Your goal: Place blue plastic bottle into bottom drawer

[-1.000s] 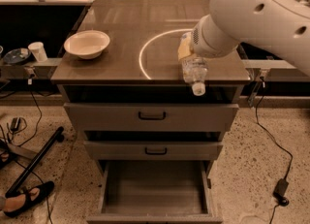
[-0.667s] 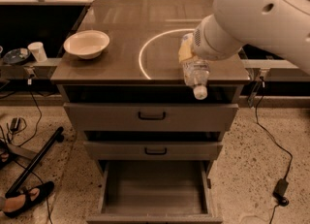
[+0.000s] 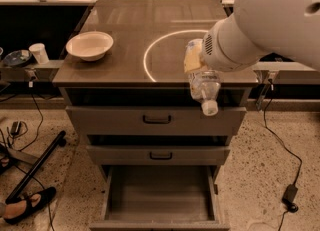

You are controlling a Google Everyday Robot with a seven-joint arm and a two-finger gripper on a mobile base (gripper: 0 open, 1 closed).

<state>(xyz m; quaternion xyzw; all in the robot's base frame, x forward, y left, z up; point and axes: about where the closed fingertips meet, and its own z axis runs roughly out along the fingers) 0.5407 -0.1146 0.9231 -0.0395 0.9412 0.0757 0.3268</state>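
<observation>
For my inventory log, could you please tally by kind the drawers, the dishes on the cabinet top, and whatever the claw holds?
Drawers: 3 (top drawer, middle drawer, bottom drawer, which is open)
Bowls: 1, the white bowl on the cabinet top
Bottles: 1, the blue plastic bottle, cap down in the claw over its front edge
Total: 5

The blue plastic bottle (image 3: 204, 89) is clear, crinkled, glossy plastic with a smooth white cap. The hand (image 3: 195, 66), closed on it at the bench's front edge, has dull yellowish pads (image 3: 191, 61). The arm shell (image 3: 270, 20) is smooth white plastic with a satin finish. The bench (image 3: 125, 25) top is smooth, grey-brown and semi-gloss. The bottom drawer (image 3: 157, 195) interior is flat matt grey. The bowl (image 3: 90, 45) is smooth and cream with a slight sheen. The floor (image 3: 260, 175) is speckled and stone-like.
</observation>
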